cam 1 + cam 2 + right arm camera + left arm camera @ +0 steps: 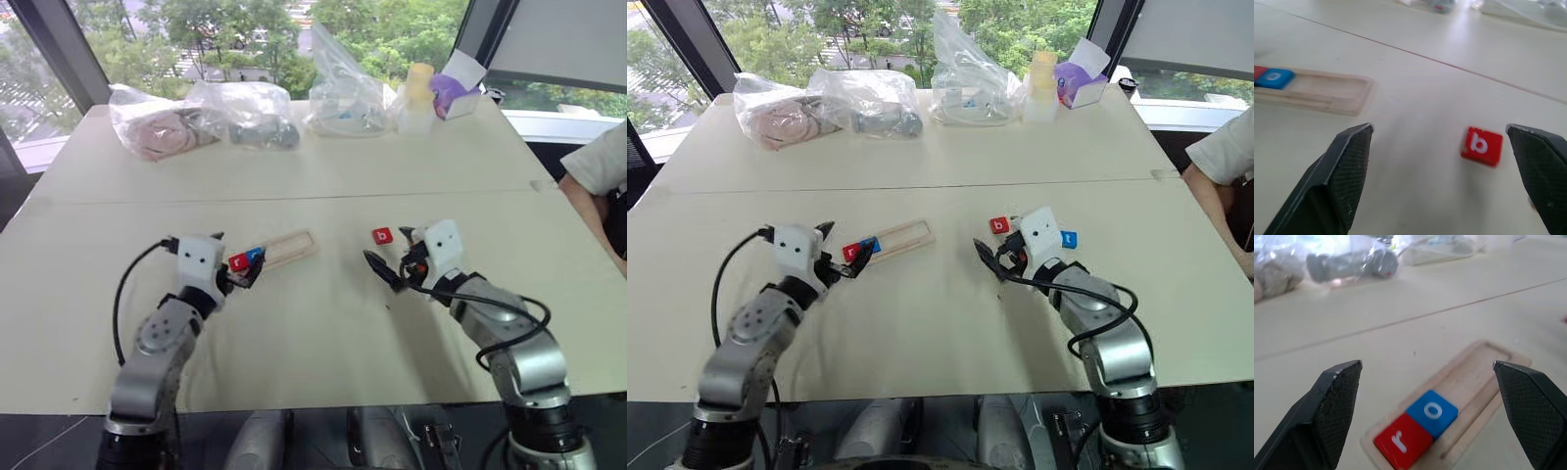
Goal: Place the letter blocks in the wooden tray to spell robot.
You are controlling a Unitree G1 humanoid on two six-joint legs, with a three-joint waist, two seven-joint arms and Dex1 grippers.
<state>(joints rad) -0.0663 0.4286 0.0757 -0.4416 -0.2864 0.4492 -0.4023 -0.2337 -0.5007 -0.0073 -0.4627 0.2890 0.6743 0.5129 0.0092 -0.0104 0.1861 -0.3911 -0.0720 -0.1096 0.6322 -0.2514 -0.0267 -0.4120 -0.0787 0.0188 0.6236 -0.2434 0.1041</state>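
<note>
**Two tiles seated, red "b" is next**

On the robot's left, the left gripper (pixel 245 271) hovers just beside the near end of the wooden tray (pixel 294 247), its jaws spread wide and holding nothing. In the left wrist view the tray's recess already carries the red r block (pixel 1399 442) at that end and the blue o block (pixel 1432 411) touching it; the rest of the recess is bare wood.

Moving right across the pale table (pixel 313 323), the right gripper (pixel 387 264) sits near the middle, jaws likewise wide apart and empty. Just beyond it lies the red b block (pixel 1481 145), flat on the table, letter up, well apart from the tray. Further right, the right eye view shows a blue t block (pixel 1069 239) beside the right wrist housing. The second "o" cannot be made out.

The step in hand looks like fetching the "b". To do it well, the right gripper should centre the tile between its fingers, come down squarely so both pads meet opposite edges together, and close without nudging it sideways. Carried over, the tile wants to be lowered flat into the recess just beside the blue "o", letter kept upright, and released only once it rests on the wood. The left gripper would do best keeping clear of the tray's open end.

At the far right edge, a person's arm (pixel 593 196) rests near the table.
</note>
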